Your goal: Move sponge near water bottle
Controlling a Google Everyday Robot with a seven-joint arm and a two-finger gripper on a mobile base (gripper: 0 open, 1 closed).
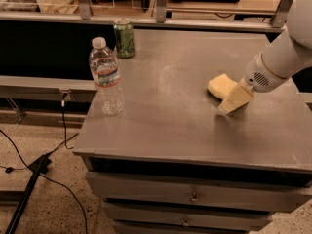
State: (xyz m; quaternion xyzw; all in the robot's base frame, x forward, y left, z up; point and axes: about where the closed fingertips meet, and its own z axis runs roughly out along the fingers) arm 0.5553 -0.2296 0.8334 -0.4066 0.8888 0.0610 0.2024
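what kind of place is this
Probably a lab or workshop: a metal drawer cabinet serves as the table, cables trail over the speckled floor, and the robot's hand is beside the sponge on its top.

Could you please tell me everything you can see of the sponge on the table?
The sponge is a pale yellow block that looks like soft foam, with rounded edges. It lies flat on the right part of the grey table, well apart from the water bottle at the left edge. The robot's hand is at the sponge's near right side and covers part of it. Whether it grips the sponge cannot be told.
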